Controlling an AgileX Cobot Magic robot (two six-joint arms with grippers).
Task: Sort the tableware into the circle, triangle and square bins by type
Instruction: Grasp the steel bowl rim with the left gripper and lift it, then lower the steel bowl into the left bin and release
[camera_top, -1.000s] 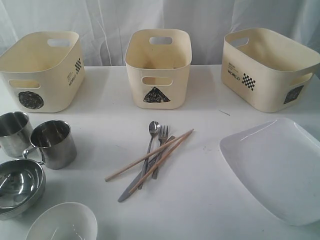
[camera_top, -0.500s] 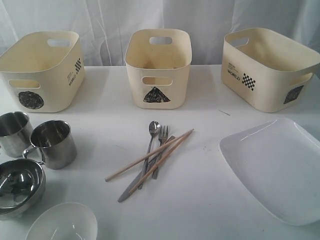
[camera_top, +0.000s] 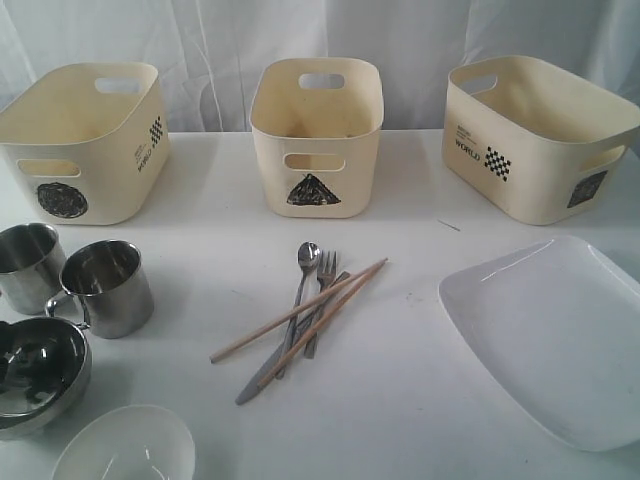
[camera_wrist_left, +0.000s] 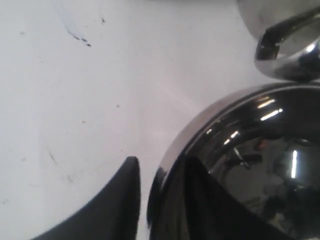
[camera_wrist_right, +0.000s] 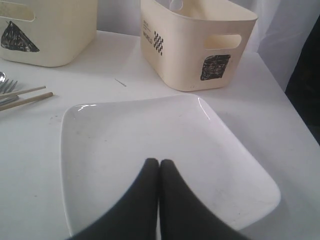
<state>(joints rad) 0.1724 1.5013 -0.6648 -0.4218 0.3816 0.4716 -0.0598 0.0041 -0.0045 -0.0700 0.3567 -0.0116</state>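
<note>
The white bowl (camera_top: 125, 448) sits nearest, at the front left of the tabletop (camera_top: 400, 410). Just behind it stands the steel bowl (camera_top: 40, 375). In the left wrist view the left end effector (camera_wrist_left: 162, 165) is parted around the steel bowl's rim. One dark finger (camera_wrist_left: 122, 200) is outside the rim with a thin gap showing, and the other is down inside the bowl. The jaws straddle the rim without clamping it. Whether the inner finger touches the wall cannot be told.

Behind the steel bowl stands a steel mug (camera_top: 105, 288), its handle turned toward the bowl and close to the rim. A second steel mug (camera_top: 28, 262) is just beside it, toward the tabletop's left edge.

On the front right lies the large white rounded-square plate (camera_top: 555, 335), flat on the tabletop. The right end effector (camera_wrist_right: 159, 163) is over the plate's near part, its fingers pressed together and holding nothing. Whether the tips touch the plate cannot be told.

In the middle the cutlery lies in one loose pile. The knife (camera_top: 255, 385), fork (camera_top: 327, 265) and spoon (camera_top: 308, 255) lie side by side, and the wooden chopsticks (camera_top: 250, 337) lie slantwise across them.

Along the back stand three cream tubs, upright and well apart. The circle bin (camera_top: 85, 140) is on the left, the triangle bin (camera_top: 315, 135) in the middle and the square bin (camera_top: 540, 135) on the right. A white curtain (camera_top: 220, 40) hangs behind them.
</note>
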